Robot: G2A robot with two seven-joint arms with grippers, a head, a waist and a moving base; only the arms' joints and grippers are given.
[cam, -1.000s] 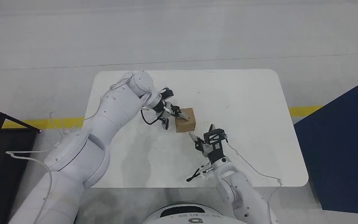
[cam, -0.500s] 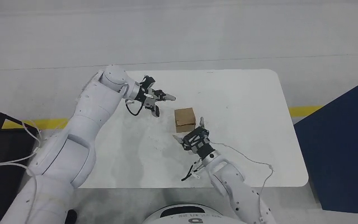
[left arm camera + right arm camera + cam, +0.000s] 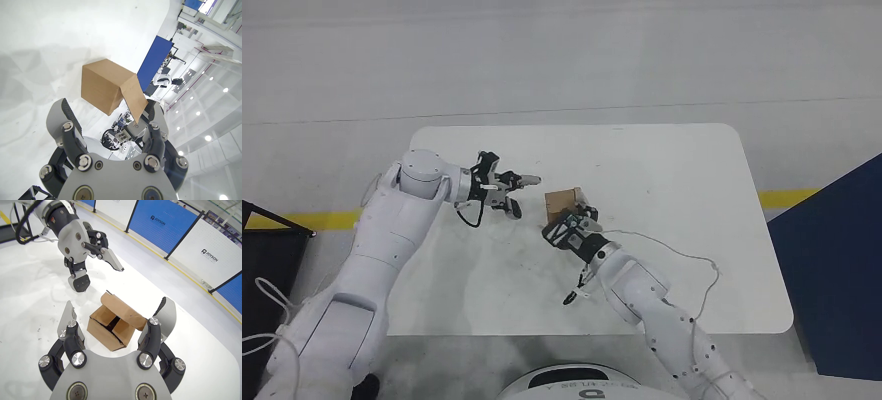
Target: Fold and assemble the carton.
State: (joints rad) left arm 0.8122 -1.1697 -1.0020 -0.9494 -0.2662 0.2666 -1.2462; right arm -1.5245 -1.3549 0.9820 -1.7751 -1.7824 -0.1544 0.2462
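Since 1.0 s ago the left gripper (image 3: 520,194) has been pulled back off the carton (image 3: 564,203). It was at the carton's side then and is now set apart from it, toward the table's (image 3: 682,170) left. The right gripper (image 3: 570,228) has been brought in from the near edge and is now just beside the carton's near side. The carton is kept at roughly the same mid-table spot.

Both grippers' fingers are spread wide, with nothing held. This is confirmed for the left gripper (image 3: 107,106) in its own wrist view and in the right wrist view (image 3: 101,277), and for the right gripper (image 3: 116,304) in its own wrist view.

In the top view the carton's near side is covered by the right gripper, so contact cannot be judged there. In the left wrist view the carton (image 3: 102,89) is seen from its closed sides. Its opening is turned away, and the right gripper (image 3: 138,125) is mostly masked by the flap. The carton's inside is too dark to read.

The carton (image 3: 109,328) is small, plain brown cardboard, resting on the table. Its open face is turned to the right gripper. One outer flap is left standing open. Two inner flaps are folded in, with a dark gap between them. A rough, torn-looking edge is seen at one corner.
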